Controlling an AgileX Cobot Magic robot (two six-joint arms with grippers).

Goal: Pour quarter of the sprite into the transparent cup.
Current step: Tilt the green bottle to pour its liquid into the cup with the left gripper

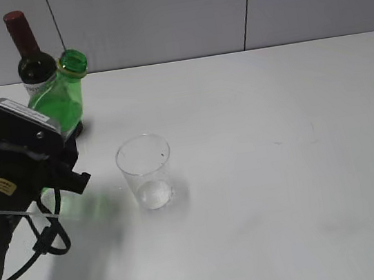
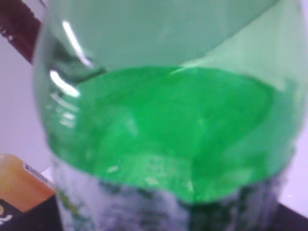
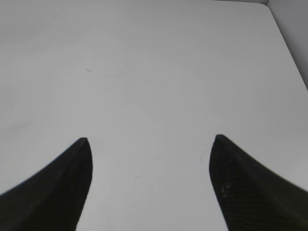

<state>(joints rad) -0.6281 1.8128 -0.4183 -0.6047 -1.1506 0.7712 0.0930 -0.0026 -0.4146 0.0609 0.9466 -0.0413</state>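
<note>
white table (image 1: 281, 168) (matte, faintly scuffed) under grey panelled wall (image 1: 156, 19)

Sprite (image 1: 62, 102) base and left pincer fingertips hidden behind arm.

left arm (image 1: 12, 185): black, grey plate, screws, yellow label, black cable | right end effector (image 3: 149, 183): black tapered fingers

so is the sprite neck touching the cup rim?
Apart. The exterior view shows bare table between the tilted sprite, its open neck up at upper left, and the transparent cup standing to its lower right.
</note>
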